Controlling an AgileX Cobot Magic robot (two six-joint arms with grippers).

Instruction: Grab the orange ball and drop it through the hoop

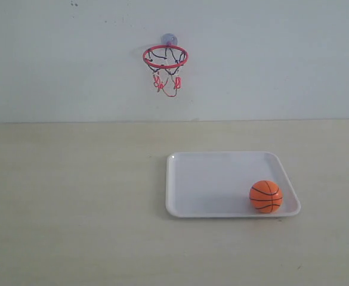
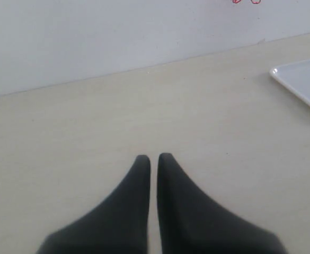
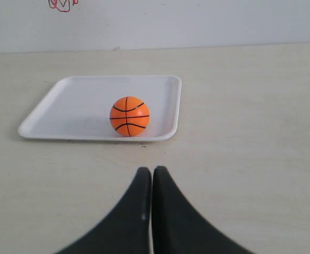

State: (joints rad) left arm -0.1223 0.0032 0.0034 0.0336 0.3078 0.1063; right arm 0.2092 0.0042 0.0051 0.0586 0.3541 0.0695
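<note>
Right claw, closed on nothing, is pointed at the ball just ahead of it inside the tray's near rim; unless opened wide first, the ball could be nudged and rolled away.

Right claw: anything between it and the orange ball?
Right wrist view: only bare tabletop and the white tray's near rim separate the right claw from the orange ball.
</note>
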